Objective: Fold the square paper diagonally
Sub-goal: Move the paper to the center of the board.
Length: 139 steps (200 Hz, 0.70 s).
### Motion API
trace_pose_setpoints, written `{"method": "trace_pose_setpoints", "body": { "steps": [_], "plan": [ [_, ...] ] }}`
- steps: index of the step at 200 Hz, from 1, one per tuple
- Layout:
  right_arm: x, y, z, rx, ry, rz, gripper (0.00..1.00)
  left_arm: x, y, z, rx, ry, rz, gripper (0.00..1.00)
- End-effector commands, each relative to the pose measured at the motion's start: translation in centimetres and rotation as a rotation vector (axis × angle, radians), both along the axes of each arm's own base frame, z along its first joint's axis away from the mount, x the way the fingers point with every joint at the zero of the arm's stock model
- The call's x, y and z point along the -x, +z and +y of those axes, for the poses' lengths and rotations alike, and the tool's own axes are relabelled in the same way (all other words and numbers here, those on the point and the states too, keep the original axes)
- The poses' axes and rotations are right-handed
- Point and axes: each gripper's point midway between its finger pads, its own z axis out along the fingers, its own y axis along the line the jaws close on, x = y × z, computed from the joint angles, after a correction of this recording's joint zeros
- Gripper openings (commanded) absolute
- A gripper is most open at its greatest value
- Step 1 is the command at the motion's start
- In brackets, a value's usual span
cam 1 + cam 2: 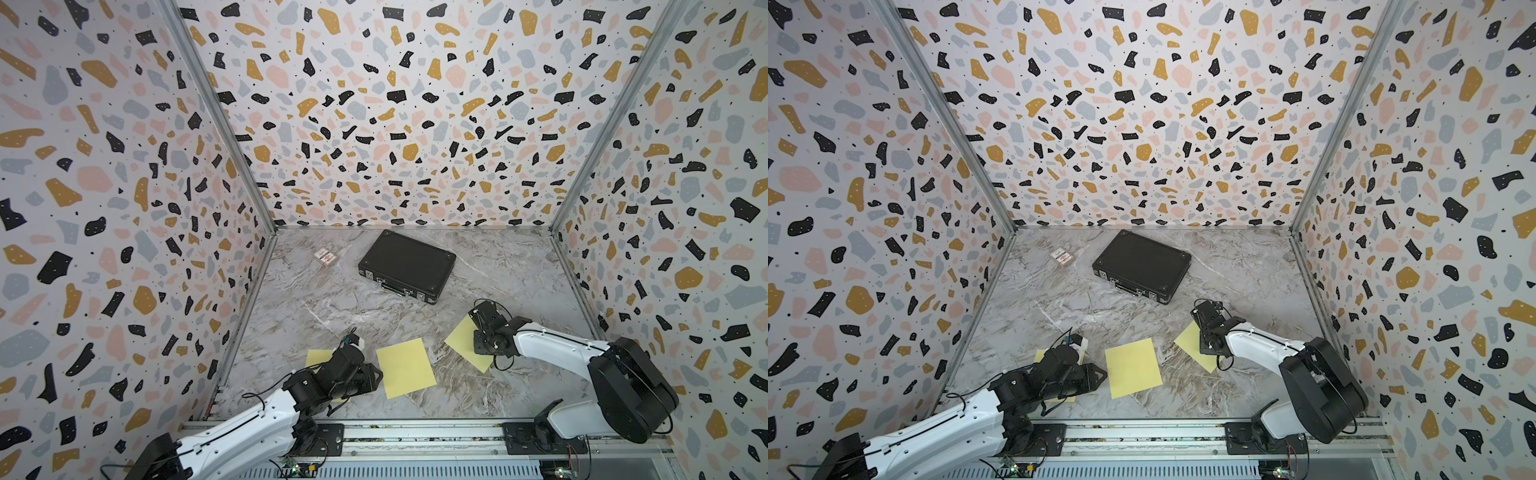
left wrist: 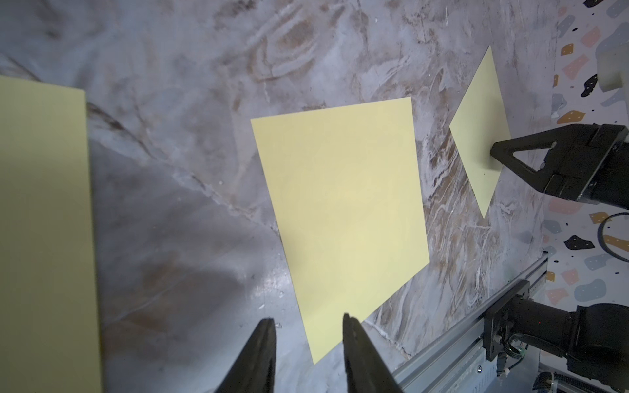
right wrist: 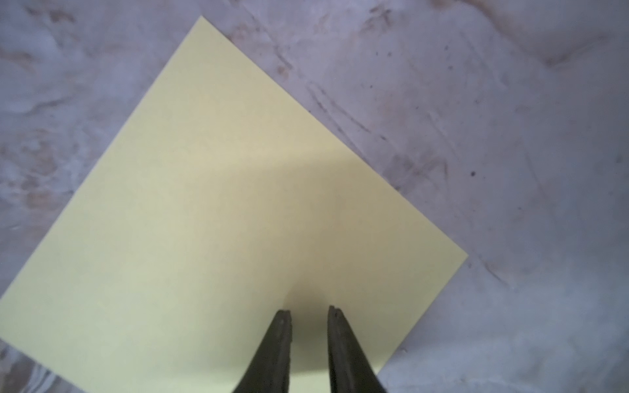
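**Left wrist view showed three flat sheets and no fold begun**

On the arms' side of the black case (image 1: 407, 266) and farthest from it, the left end effector (image 2: 308, 321) hung released. Its jaws were parted on nothing, and one tip sat over the near corner of the middle sheet (image 1: 405, 368). A left sheet (image 1: 318, 357) lay mostly hidden under that arm, well off to the case's left. The middle sheet lay flat and uncreased on the table (image 1: 519, 270), well short of the case.

Nearer the case and off to its right, the right end effector (image 3: 309, 309) stood low over the right sheet (image 1: 463, 343). Its jaws were a narrow gap apart and gripped nothing. Whether the tips touched the paper could not be told.

The case was closed, with a small box (image 1: 325, 256) to its left.

Thin paper lying flush on slick marble offers no edge to catch, so a pinch at the corner would probably skid or crumple the sheet. A hold-down placed off the diagonal would skew the crease. With three sheets that look alike, the arms might each work on a different one.
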Motion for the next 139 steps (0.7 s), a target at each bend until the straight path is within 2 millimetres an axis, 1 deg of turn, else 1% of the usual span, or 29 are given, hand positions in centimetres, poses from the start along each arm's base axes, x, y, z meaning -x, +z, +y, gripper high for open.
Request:
{"method": "trace_pose_setpoints", "body": {
  "steps": [1, 32, 60, 77, 89, 107, 123, 128, 139],
  "plan": [
    [1.1, 1.2, 1.0, -0.081, 0.063, 0.01, 0.28, 0.0, 0.1, -0.5, 0.016, -0.021, -0.017, 0.35],
    [2.2, 2.3, 2.3, -0.177, 0.096, 0.015, 0.29, -0.6, 0.6, -1.1, 0.016, -0.032, -0.033, 0.34],
    [3.3, 3.0, 2.9, -0.206, 0.116, 0.008, 0.29, -1.3, 1.0, -1.6, -0.017, -0.048, -0.043, 0.31],
    [3.5, 3.2, 2.9, -0.206, 0.121, -0.005, 0.29, -1.8, 1.2, -2.0, -0.033, -0.052, -0.046, 0.3],
    [3.6, 3.0, 2.6, -0.193, 0.113, -0.008, 0.29, -2.1, 1.3, -2.2, -0.045, -0.053, -0.046, 0.29],
    [3.6, 2.3, 1.5, -0.134, 0.085, 0.004, 0.29, -2.4, 1.2, -2.6, -0.047, -0.055, -0.04, 0.28],
    [3.8, 1.5, 1.2, -0.11, 0.073, 0.028, 0.28, -2.4, 1.4, -3.1, -0.033, -0.072, -0.027, 0.24],
    [3.8, 1.3, 1.2, -0.109, 0.072, 0.033, 0.27, -2.6, 2.0, -3.8, -0.002, -0.086, -0.042, 0.22],
    [3.8, 0.9, 1.5, -0.119, 0.07, 0.042, 0.27, -2.6, 3.0, -5.1, 0.048, -0.125, -0.051, 0.21]
  ]
}}
